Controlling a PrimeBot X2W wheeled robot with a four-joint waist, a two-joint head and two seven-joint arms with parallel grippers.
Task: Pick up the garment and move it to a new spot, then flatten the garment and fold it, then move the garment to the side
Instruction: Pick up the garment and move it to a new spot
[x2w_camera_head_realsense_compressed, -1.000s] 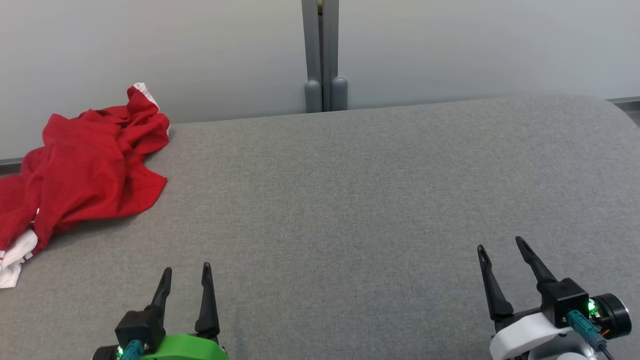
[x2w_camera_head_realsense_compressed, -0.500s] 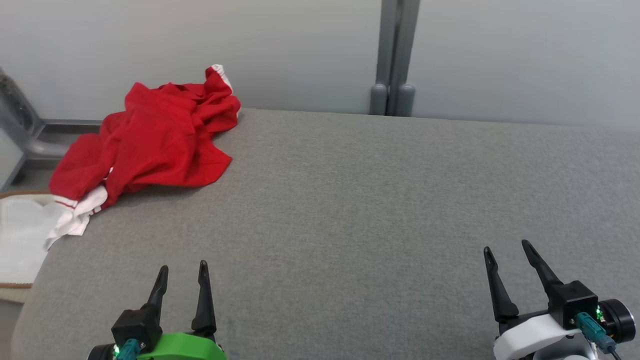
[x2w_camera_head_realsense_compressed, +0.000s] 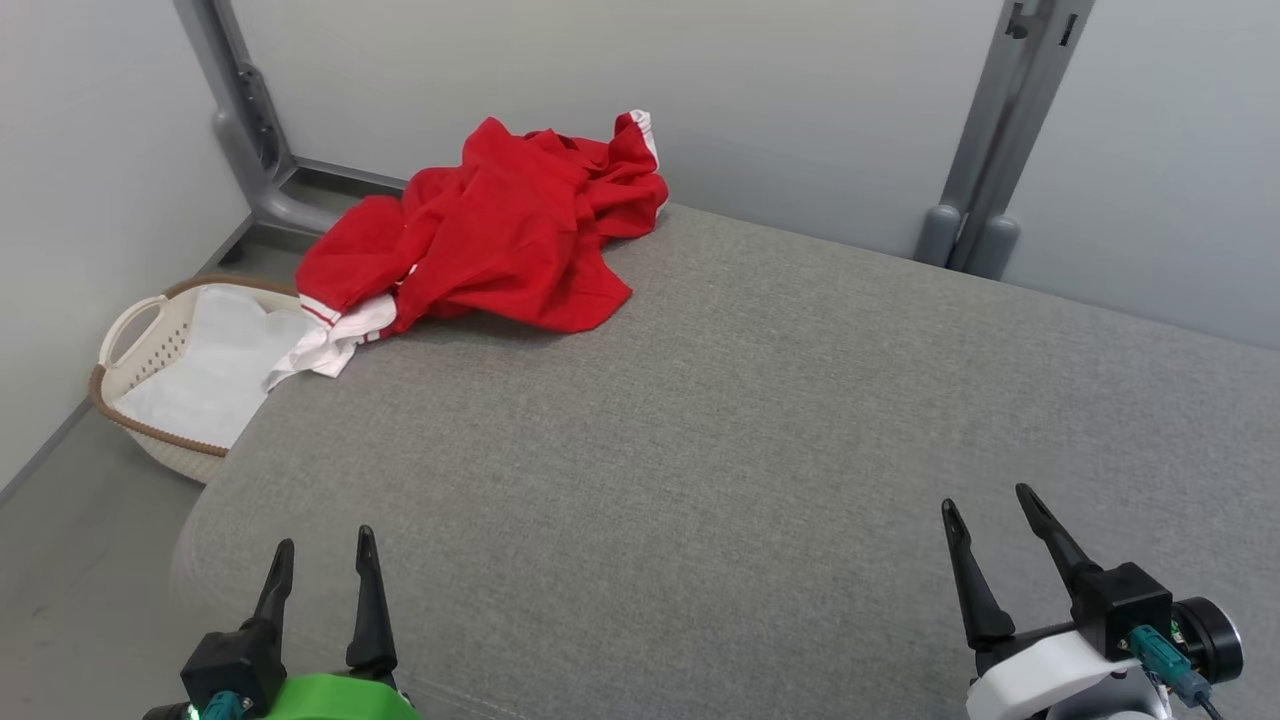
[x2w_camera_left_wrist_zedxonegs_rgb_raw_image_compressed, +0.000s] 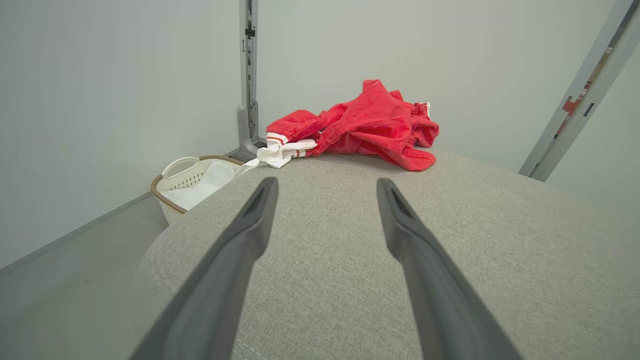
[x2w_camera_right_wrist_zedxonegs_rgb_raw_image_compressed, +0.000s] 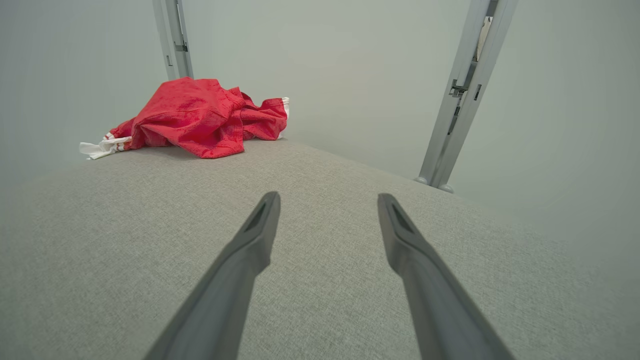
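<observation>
Garment (x2w_camera_head_realsense_compressed: 500, 225), red with white trim, lay crumpled at the grey cushion's (x2w_camera_head_realsense_compressed: 750, 420) far-left corner in the head view, well apart from the left gripper (x2w_camera_head_realsense_compressed: 325, 540) and right gripper (x2w_camera_head_realsense_compressed: 984, 498), both spread and empty. In the left wrist view it lay ahead, beyond parted fingers (x2w_camera_left_wrist_zedxonegs_rgb_raw_image_compressed: 250, 235). In the right wrist view it lay ahead to the left.

The grey padded worktop (x2w_camera_head_realsense_compressed: 760, 430) lies open from the spread jaws of the left gripper (x2w_camera_head_realsense_compressed: 325, 540) and the right gripper (x2w_camera_head_realsense_compressed: 984, 498) all the way to its far left corner, so a low, straight path across the fabric is free from either side. At that corner the crumpled red garment (x2w_camera_head_realsense_compressed: 500, 230) is heaped, its white cuff hanging over the rounded edge. Close behind the heap rises the pale wall (x2w_camera_head_realsense_compressed: 780, 110), limiting any reach from the back. The left post (x2w_camera_head_realsense_compressed: 245, 130) stands beside the garment, the right post (x2w_camera_head_realsense_compressed: 1000, 130) well apart from it. On the floor (x2w_camera_head_realsense_compressed: 80, 560), just beside the worktop's left edge and near the cuff, sits a white basket (x2w_camera_head_realsense_compressed: 125, 320).
</observation>
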